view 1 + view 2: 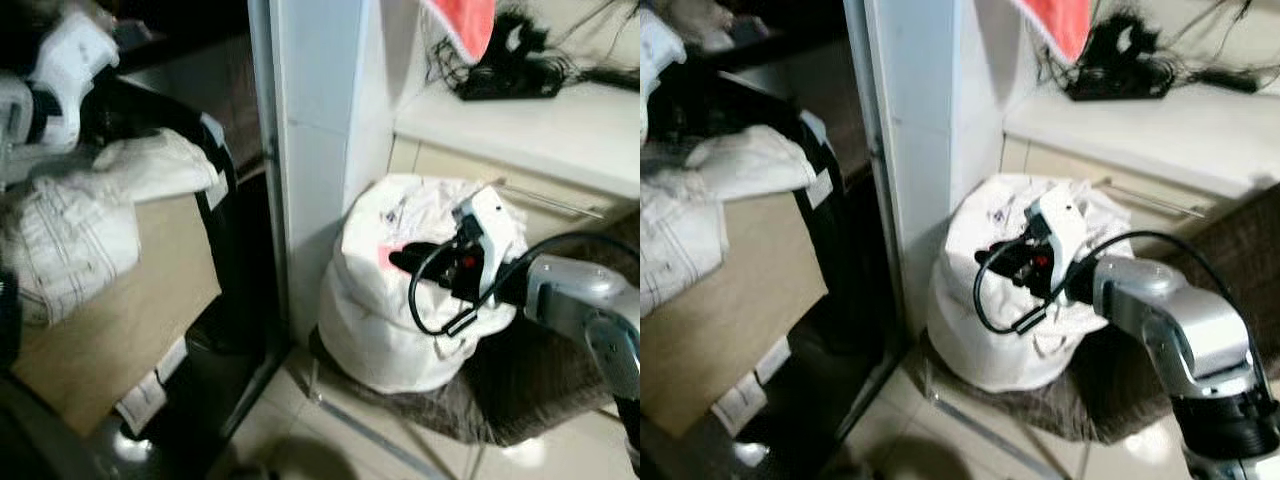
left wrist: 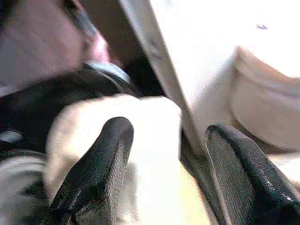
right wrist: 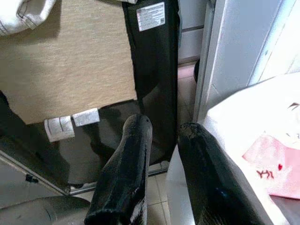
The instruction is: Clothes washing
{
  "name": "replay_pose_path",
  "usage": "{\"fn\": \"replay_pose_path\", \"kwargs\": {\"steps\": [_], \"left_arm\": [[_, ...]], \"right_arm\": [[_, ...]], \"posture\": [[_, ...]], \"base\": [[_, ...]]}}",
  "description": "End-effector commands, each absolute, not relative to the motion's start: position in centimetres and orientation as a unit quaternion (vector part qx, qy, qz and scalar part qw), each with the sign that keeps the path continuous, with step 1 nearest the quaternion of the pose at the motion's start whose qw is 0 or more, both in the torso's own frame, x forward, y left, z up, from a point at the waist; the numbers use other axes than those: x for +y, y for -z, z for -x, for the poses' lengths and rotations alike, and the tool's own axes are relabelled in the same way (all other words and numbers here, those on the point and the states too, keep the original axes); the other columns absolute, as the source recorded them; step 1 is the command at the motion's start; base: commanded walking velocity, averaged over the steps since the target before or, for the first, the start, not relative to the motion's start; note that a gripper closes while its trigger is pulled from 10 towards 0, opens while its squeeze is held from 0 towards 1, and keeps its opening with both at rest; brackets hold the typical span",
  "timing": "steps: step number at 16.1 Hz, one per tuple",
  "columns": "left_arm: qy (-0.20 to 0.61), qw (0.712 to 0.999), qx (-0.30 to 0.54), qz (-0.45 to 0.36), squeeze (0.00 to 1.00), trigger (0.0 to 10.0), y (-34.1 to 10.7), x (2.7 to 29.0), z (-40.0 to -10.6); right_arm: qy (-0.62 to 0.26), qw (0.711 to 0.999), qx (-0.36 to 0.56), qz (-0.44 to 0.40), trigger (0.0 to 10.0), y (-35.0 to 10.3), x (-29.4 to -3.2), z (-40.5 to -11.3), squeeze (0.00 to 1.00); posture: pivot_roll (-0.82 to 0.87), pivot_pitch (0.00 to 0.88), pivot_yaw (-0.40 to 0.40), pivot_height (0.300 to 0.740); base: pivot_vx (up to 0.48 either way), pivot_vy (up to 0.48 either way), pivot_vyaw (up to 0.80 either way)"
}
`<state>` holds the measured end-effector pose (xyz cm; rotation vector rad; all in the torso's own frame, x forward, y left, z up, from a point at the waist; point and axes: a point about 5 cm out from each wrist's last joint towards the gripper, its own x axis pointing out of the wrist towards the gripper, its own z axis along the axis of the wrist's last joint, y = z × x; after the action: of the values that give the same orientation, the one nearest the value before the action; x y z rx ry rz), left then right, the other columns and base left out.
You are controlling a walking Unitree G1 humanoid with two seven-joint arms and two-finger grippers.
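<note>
The white laundry bag [image 1: 405, 290] sits at centre-right of the head view on a dark mat [image 1: 520, 390], against the white pillar [image 1: 315, 150]. A pink tag [image 3: 276, 164] shows on its side. More clothes, a pale striped garment [image 1: 75, 225], hang at the left of the frame over the edge of a tan-fronted black fabric laundry hamper.

The right gripper [image 3: 161, 159] reaches in from the lower right, in front of the bag's middle; its 2 fingers stand a little apart with nothing between them, pointing past the bag toward the floor and the hamper's black side. The left gripper [image 2: 164, 164] is up at the upper left near the draped garment, its 2 fingers spread wide and empty, the view blurred.

The risk, as I judge it: the right fingers are aimed alongside the bag, not onto cloth, so closing now would pinch air or skim off the smooth fabric. A push could also topple the bag or shove it off the mat.
</note>
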<state>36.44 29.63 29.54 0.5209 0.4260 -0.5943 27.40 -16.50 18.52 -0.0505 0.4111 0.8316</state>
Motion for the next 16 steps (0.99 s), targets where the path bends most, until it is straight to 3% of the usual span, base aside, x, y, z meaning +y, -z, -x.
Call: {"fn": "replay_pose_path", "kwargs": {"steps": [1,3,7,10,13,14,15,16], "left_arm": [[0.319,0.868,0.253,-0.283,0.0,10.0,-28.8,30.1,-35.5],[0.307,0.817,0.354,-0.336,0.0,10.0,-26.4,32.0,-34.0],[0.113,0.789,0.392,-0.46,0.0,10.0,-26.3,35.9,-34.0],[-0.074,0.818,0.233,-0.521,0.0,10.0,-30.8,36.6,-35.4],[-0.188,0.784,0.107,-0.581,0.0,10.0,-34.9,36.7,-35.5],[-0.2,0.785,0.083,-0.581,0.0,10.0,-35.3,36.5,-35.6],[-0.156,0.873,0.001,-0.462,0.0,10.0,-35.7,34.4,-36.6],[-0.038,0.959,-0.039,-0.279,0.0,10.0,-34.7,31.6,-37.9]], "right_arm": [[-0.406,0.892,0.195,0.034,10.0,-18.6,-16.4,-27.3,0.0],[-0.409,0.89,0.196,0.036,10.0,-18.5,-16.3,-27.3,0.0],[-0.405,0.892,0.197,0.043,10.0,-18.5,-16.4,-27.4,0.0],[-0.395,0.897,0.194,0.045,10.0,-18.7,-16.7,-27.7,0.0],[-0.389,0.9,0.193,0.049,10.0,-18.7,-16.9,-27.7,0.0],[-0.388,0.9,0.192,0.049,10.0,-18.7,-17.0,-27.7,0.0],[-0.38,0.905,0.184,0.049,10.0,-18.8,-17.0,-27.8,0.0],[-0.363,0.915,0.167,0.05,10.0,-19.0,-17.0,-28.1,0.0]], "posture": [[-0.08,0.0,0.031,0.74],[-0.08,0.0,0.033,0.74],[-0.08,0.0,0.029,0.74],[-0.08,0.0,0.031,0.74],[-0.09,0.0,0.035,0.74],[-0.09,0.0,0.035,0.74],[-0.09,0.0,0.031,0.74],[-0.08,0.0,0.028,0.74]], "base": [[0.0,0.0,0.0],[0.0,0.0,0.0],[0.0,0.0,0.0],[0.0,0.0,0.0],[0.0,0.0,0.0],[0.0,0.0,0.0],[0.0,0.0,0.0],[0.0,0.0,0.0]]}}
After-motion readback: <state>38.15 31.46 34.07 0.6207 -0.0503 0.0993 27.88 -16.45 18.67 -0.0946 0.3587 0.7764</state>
